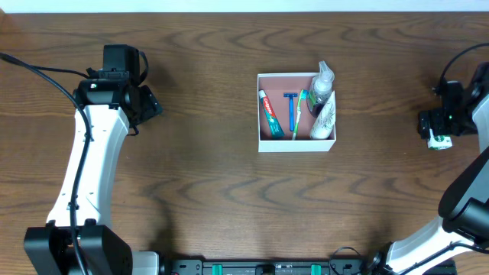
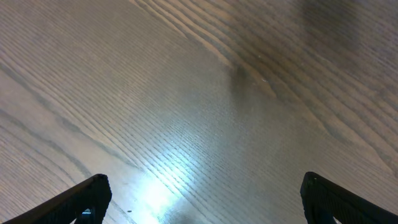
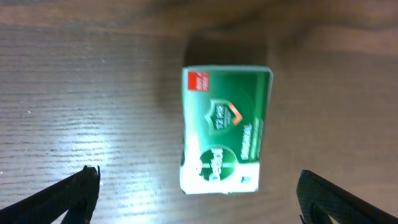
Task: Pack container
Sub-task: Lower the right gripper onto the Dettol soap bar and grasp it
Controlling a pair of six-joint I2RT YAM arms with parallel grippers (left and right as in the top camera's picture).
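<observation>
The container [image 1: 263,141] is a square white-walled box with a pink-brown floor at the table's middle. In it lie a toothpaste tube [image 1: 270,114], a blue razor [image 1: 290,111], a green toothbrush [image 1: 300,113], a dark pump bottle [image 1: 322,85] and a white tube [image 1: 324,120]. A green and white soap box [image 3: 225,129] lies flat on the table at the far right, partly under my right wrist in the overhead view [image 1: 438,141]. My right gripper [image 3: 199,196] is open above it, with the box between the fingers. My left gripper [image 2: 202,199] is open and empty over bare wood at the far left.
The table [image 1: 199,183] is dark brown wood. Black cables run off the left edge and the right edge. The left arm [image 1: 95,153] stretches along the left side and the right arm [image 1: 466,191] along the right edge.
</observation>
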